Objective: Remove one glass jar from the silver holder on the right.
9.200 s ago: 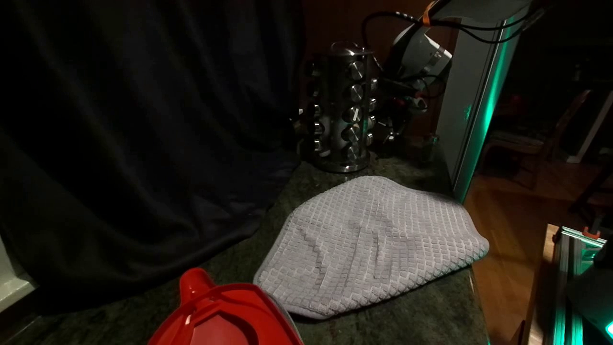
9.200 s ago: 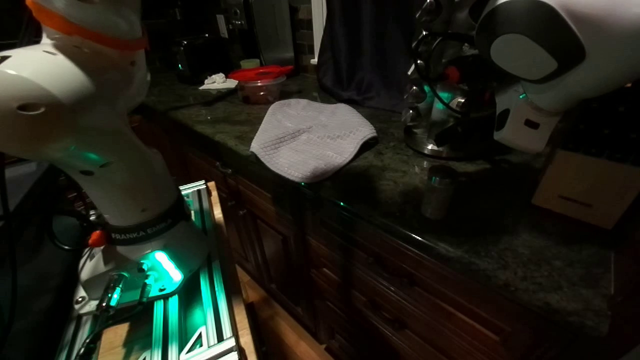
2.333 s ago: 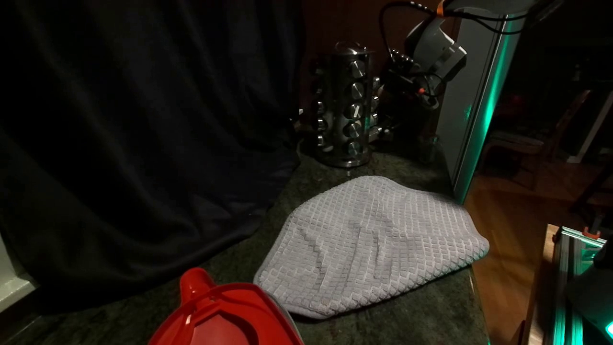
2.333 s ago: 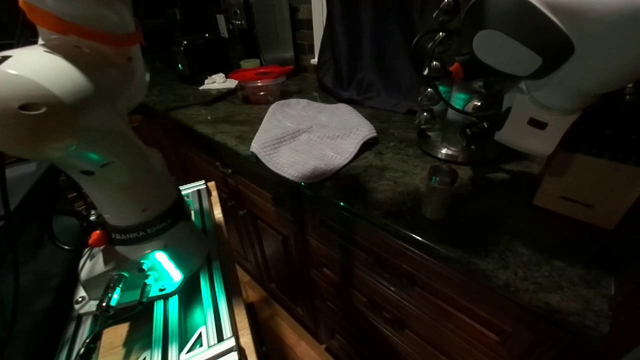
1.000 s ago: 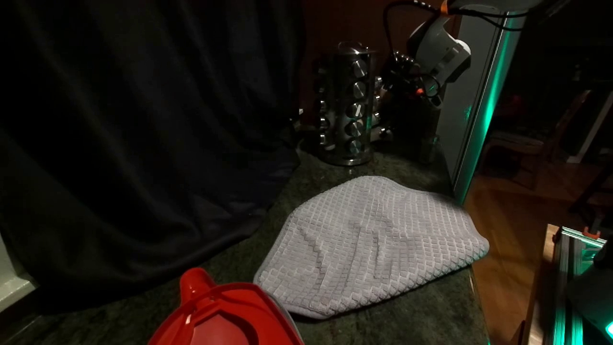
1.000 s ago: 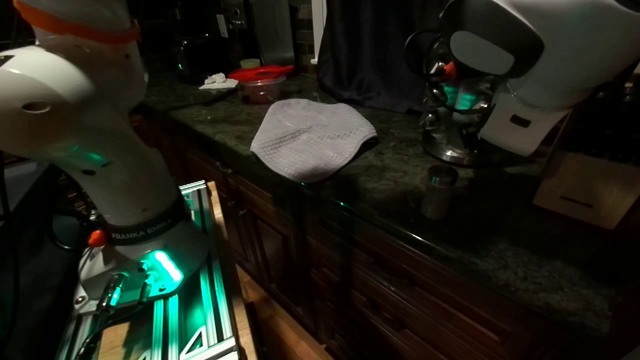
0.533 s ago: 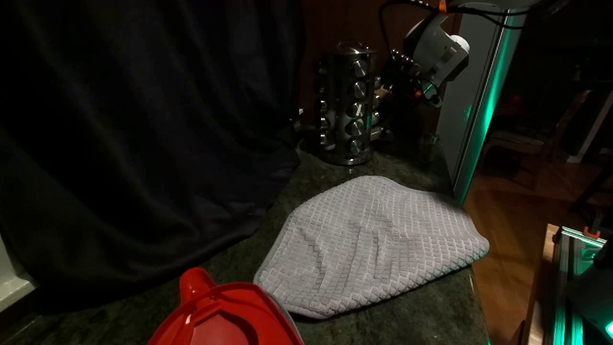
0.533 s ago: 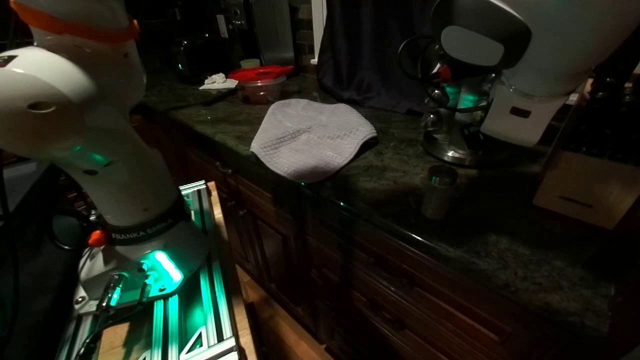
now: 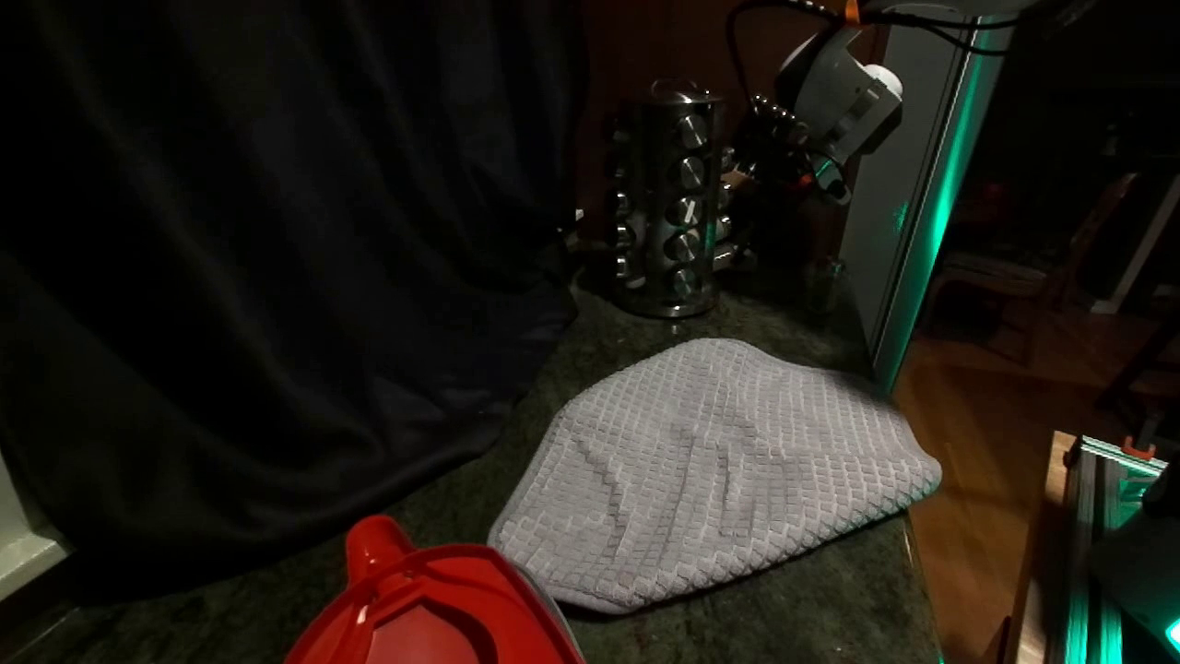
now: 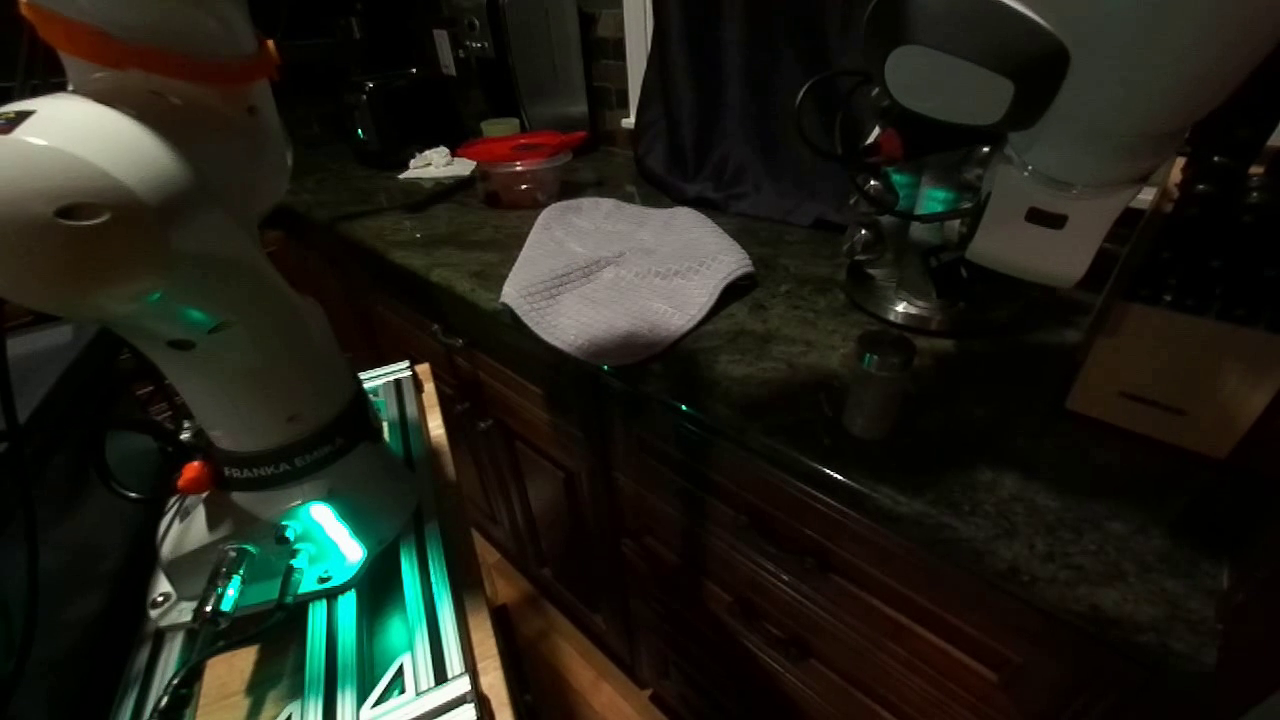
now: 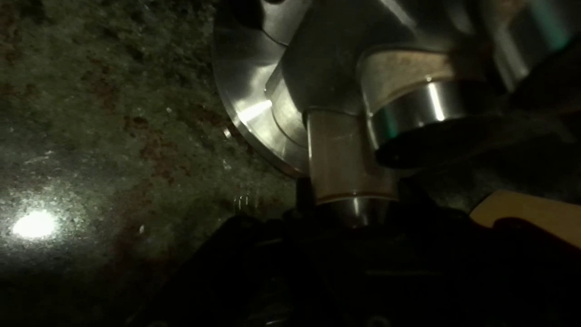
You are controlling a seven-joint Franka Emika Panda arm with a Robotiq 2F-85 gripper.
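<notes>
Black two-finger gripper (image 11: pixel 356 202), mostly shadowed in wrist view, pinches the lid end of a clear glass jar (image 11: pixel 349 154) w/ brownish contents, one finger per side; its silver metal lid (image 11: pixel 358 211) sits btwn them. Jar's far end meets wall of the silver round metal holder (image 11: pixel 239 91); how deep it's seated, can't tell. Just R of it in wrist view, a tan-filled glass jar (image 11: pixel 404 73) w/ silver lid pokes out of same holder. Holder stands upright on a green-grey speckled stone countertop (image 11: pixel 127 150); in an exterior view, round silver caps (image 9: pixel 690 173) run down it in a column. White robot arm (image 10: pixel 1120 120) hangs close to holder; gripper detail too dark in both exterior views. Nr holder but apart, a dark-lidded cylindrical glass jar (image 10: pixel 877 390) stands upright on countertop; R of it, tan block (image 10: pixel 1170 370) w/ dark slot. Farther out: pale grey waffle-textured cloth (image 9: pixel 714 470) lying w/ folds; red plastic lid (image 10: pixel 520 148) atop clear round tub (image 10: pixel 522 186); crumpled white paper (image 10: pixel 433 159) nr tub; long dark curtain (image 9: pixel 277 277) at back.
</notes>
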